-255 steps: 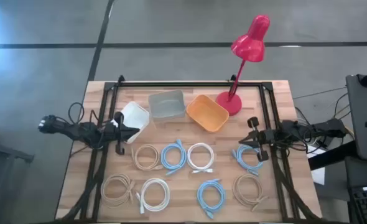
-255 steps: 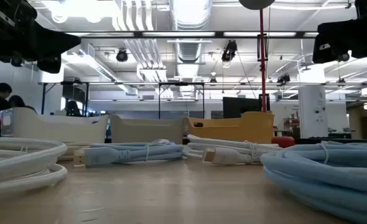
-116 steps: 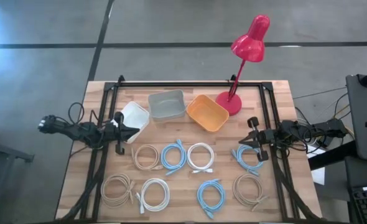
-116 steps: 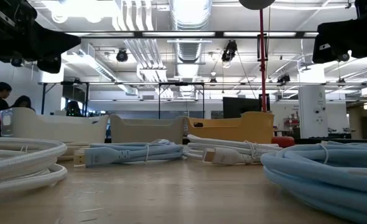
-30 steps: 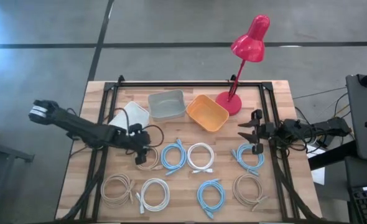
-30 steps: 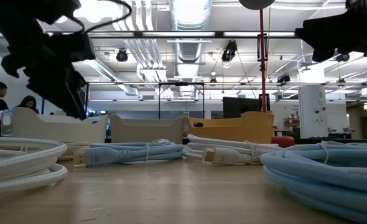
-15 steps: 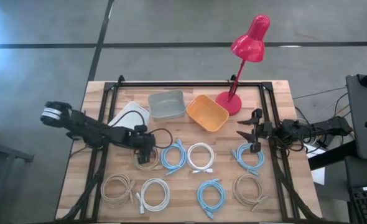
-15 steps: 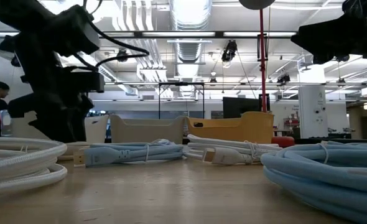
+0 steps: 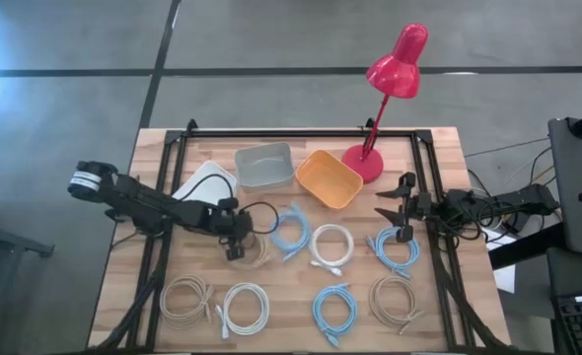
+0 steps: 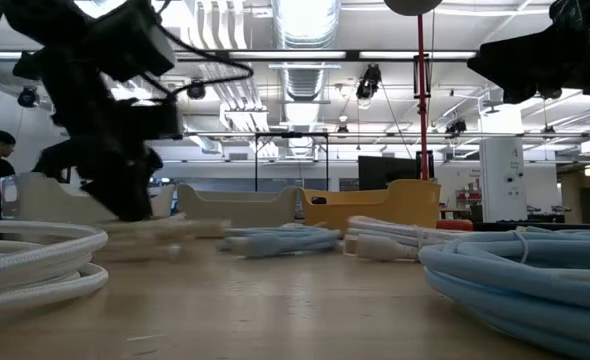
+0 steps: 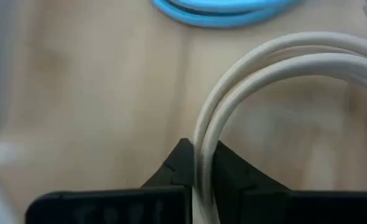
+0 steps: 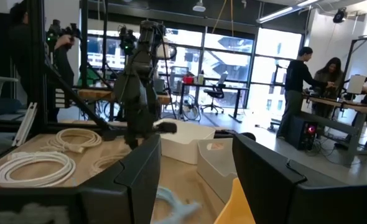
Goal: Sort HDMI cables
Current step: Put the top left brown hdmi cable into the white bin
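My left gripper (image 9: 234,244) is down at the left rim of a tan cable coil (image 9: 256,248) in the middle of the table and is shut on it. The gripper also shows in the low view (image 10: 125,205). A light blue coil (image 9: 291,229) and a white coil (image 9: 330,247) lie to the right of the tan coil. Further coils lie flat on the table: tan (image 9: 185,296), white (image 9: 244,308), blue (image 9: 333,309), tan (image 9: 397,299) and blue (image 9: 395,247). My right gripper (image 9: 398,211) is open and empty above the right blue coil. My left gripper pinches two strands of the tan coil's rim (image 11: 203,163) between its two fingers (image 11: 233,177), coming from above and lying across the strands. The rest of the coil curves away from the fingers. I cannot tell whether it is clear of the table.
Three bins stand at the back: white (image 9: 204,180), grey (image 9: 264,166) and orange (image 9: 328,178). A red desk lamp (image 9: 385,89) stands at the back right. A black frame (image 9: 301,131) runs around the table's edges. People are in the room beyond.
My left gripper has reached from the white bin toward the table's middle and come down on the tan coil. The tan coil has shifted toward the right. The blue coil beside it has slid right and toward the far edge, and the white coil has slid slightly right.
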You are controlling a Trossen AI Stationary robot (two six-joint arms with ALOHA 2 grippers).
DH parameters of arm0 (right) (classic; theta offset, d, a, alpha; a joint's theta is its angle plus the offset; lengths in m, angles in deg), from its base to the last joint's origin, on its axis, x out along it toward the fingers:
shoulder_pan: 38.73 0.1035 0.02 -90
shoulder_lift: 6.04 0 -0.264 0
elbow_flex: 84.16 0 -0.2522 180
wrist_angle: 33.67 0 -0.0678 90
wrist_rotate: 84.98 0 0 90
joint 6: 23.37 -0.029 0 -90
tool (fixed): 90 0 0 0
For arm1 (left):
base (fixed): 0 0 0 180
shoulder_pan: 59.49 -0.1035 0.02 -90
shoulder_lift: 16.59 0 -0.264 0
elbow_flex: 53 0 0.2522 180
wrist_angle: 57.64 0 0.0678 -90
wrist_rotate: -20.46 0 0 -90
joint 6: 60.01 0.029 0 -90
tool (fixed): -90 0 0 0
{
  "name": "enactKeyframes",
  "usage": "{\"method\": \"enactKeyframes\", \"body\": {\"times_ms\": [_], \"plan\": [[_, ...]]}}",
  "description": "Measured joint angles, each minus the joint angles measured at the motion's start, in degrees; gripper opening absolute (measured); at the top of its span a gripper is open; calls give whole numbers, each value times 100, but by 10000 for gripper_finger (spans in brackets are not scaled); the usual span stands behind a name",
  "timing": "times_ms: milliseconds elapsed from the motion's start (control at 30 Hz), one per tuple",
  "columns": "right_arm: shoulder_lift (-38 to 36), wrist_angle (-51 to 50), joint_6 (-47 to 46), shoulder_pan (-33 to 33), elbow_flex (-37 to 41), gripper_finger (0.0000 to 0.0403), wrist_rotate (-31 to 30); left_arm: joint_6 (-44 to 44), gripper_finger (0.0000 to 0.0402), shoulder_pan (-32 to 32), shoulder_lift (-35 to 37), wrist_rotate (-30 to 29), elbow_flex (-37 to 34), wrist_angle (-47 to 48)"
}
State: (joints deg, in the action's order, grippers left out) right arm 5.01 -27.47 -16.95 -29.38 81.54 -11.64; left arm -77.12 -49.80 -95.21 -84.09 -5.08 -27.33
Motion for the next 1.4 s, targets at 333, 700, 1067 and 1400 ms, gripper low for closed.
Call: {"method": "enactKeyframes", "body": {"times_ms": [333,700,1067,1400], "plan": [[360,-21,-1,0,0,196,4,316,34,2,12,-1254,976,1080],[761,-16,-217,1,0,196,6,-1065,39,0,23,-4061,2108,3849],[819,-12,-304,0,0,194,11,-4145,38,-31,159,-4382,2188,6582],[830,-3,-299,2,0,194,6,-5817,40,-236,331,-3898,1275,6894]]}}
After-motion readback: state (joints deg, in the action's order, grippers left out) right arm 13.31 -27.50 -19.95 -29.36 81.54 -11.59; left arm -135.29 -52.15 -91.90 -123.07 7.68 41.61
